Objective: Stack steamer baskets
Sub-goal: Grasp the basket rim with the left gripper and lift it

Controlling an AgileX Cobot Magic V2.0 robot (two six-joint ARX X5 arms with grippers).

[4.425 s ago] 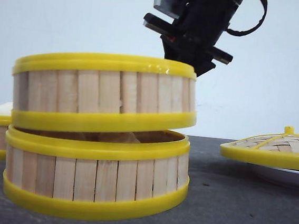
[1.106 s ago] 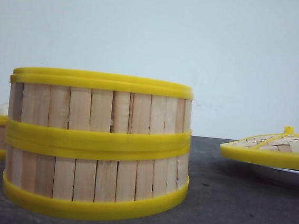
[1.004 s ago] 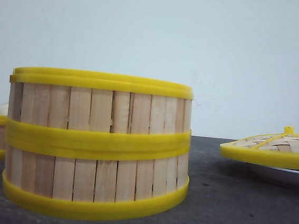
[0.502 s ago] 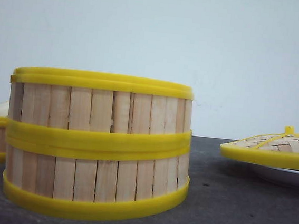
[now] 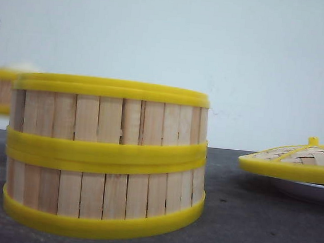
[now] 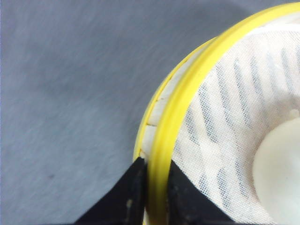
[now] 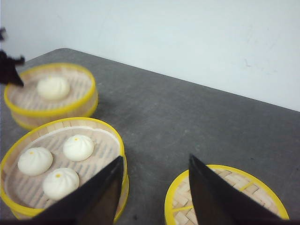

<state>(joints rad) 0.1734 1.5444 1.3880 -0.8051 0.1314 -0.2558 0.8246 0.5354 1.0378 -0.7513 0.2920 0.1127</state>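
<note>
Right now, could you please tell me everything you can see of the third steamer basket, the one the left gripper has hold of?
The third steamer basket is round and low, with pale vertical wooden slats and thick yellow rims. A white cloth liner covers its floor, and one white bun sits inside. The left gripper is shut on its top rim, one finger inside and one outside. In the front view it hangs blurred, lifted clear of the table, left of and behind the two-basket stack.

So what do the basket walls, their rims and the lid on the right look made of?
Basket walls: pale vertical slats, likely wood or bamboo, matte. Rims: thick, smooth, bright yellow, probably plastic. Lid: woven pale strips, same yellow rim.
</note>
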